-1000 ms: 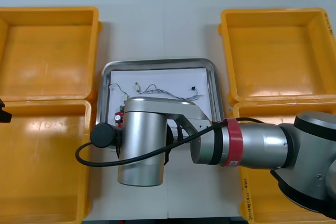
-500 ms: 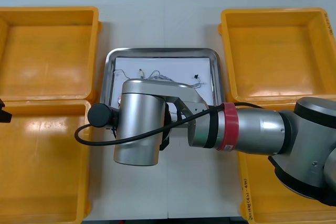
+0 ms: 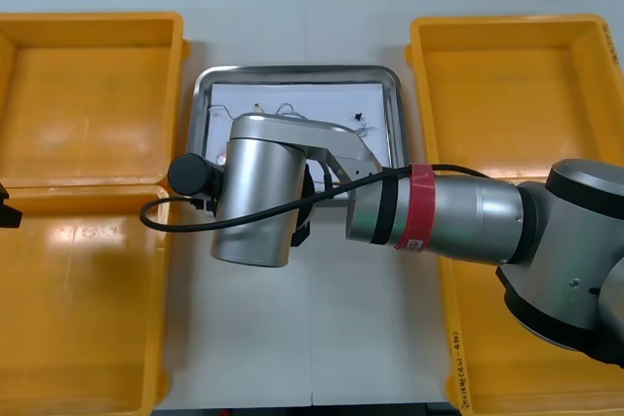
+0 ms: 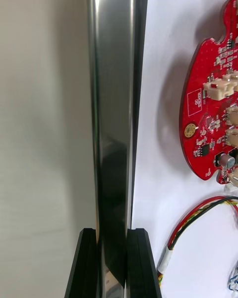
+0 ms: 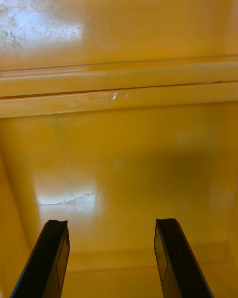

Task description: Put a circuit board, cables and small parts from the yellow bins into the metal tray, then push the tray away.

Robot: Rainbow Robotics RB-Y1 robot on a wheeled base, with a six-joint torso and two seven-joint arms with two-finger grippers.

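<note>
Your metal tray [image 3: 292,73], white inside, sits on the table between the yellow bins [image 3: 507,94]. Your right gripper [image 4: 113,236] is clamped on the tray's near rim, one black finger on each side of the metal lip, parted only by its thickness. Just inside that rim lies the round red circuit board [image 4: 208,124], with a red and yellow cable [image 4: 193,223] beside it. A thin twisted cable [image 3: 292,111] and a small part [image 3: 359,116] lie towards the tray's far rim. Left of the tray, your left gripper [image 5: 111,222] hangs over a bin floor [image 5: 119,154], fingers wide apart and holding nothing.
</note>
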